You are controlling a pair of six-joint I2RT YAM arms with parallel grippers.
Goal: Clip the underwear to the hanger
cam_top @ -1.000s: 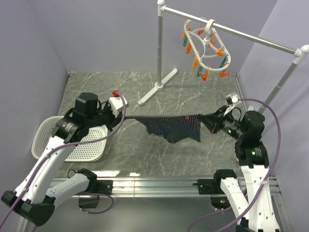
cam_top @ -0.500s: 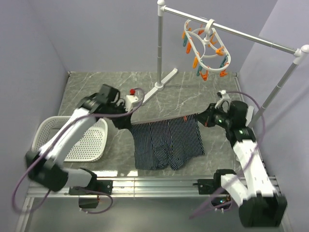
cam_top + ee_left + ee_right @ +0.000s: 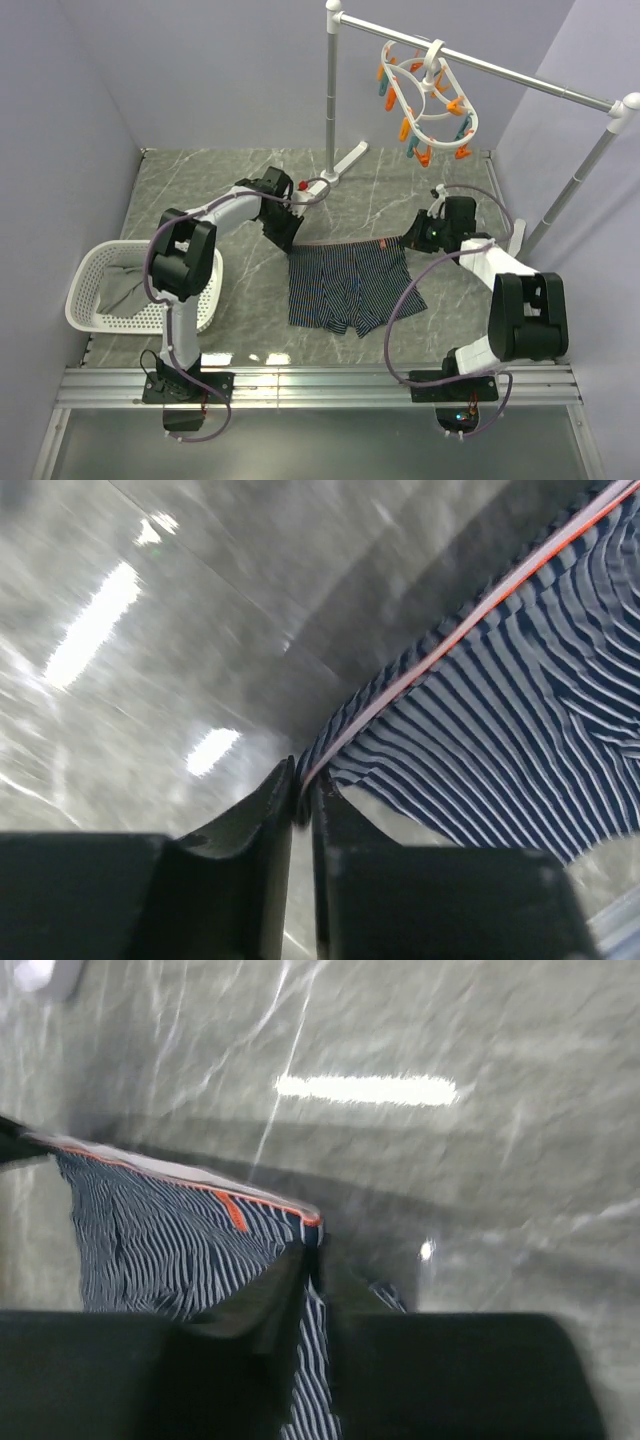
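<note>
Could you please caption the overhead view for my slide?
Left gripper and right gripper hold the striped underwear spread by its waistband; clip hanger hangs beyond.

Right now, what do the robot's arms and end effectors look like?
The left arm and right arm have white links and black joint housings, each trailing a purple cable. The left end effector and right end effector have black, blocky fingers. A small red part sits at the left wrist.

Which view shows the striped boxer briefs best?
Top external: the navy striped boxer briefs with orange-red trim appear whole, spread out. The left wrist shows only one waistband corner; the right wrist, blurred, nearly the whole waistband.
</note>
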